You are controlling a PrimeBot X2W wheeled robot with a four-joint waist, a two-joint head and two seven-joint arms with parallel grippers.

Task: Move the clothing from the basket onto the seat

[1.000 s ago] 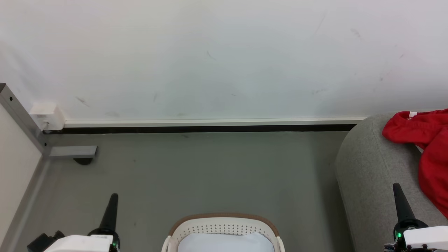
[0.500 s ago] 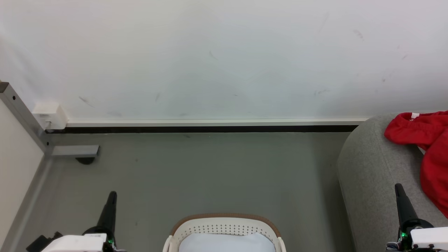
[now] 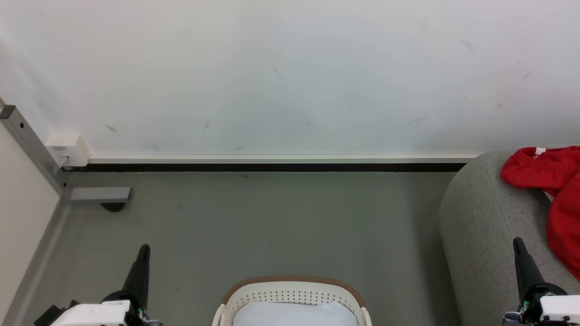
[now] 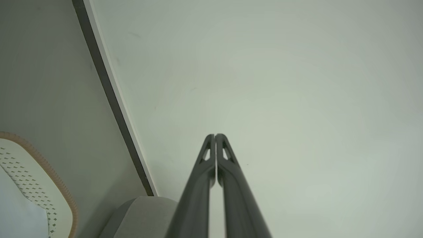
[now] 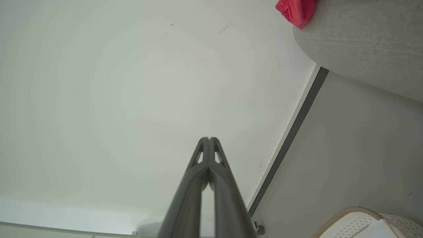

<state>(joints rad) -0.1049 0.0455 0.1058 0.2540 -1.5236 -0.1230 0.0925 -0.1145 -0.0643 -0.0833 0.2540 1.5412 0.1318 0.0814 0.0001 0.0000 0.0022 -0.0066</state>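
Since red clothing (image 3: 559, 199) already lies draped on the grey seat (image 3: 480, 226) at my right, I judge the transfer mostly or fully done. Dead ahead, the cream basket (image 3: 294, 281) sits on the floor (image 3: 272, 217) at the bottom of the head view, well apart from the seat. What I see inside it is a pale blue-white cloth (image 3: 290, 315), with no red in the part in view. The frame edge cuts the basket off, so I can't rule out red pieces lower down. My left hand (image 3: 144, 249) is pinched fully together, fingers meeting at the tips, holding nothing, over the floor left of the basket. My right hand (image 3: 516, 241) is the same: fingers pressed together, empty, in front of the seat's rounded edge, near the red garment but not touching it. Both point toward the white wall (image 3: 290, 68). Left to do, as I read it: check the basket for remaining red, otherwise it looks finished.
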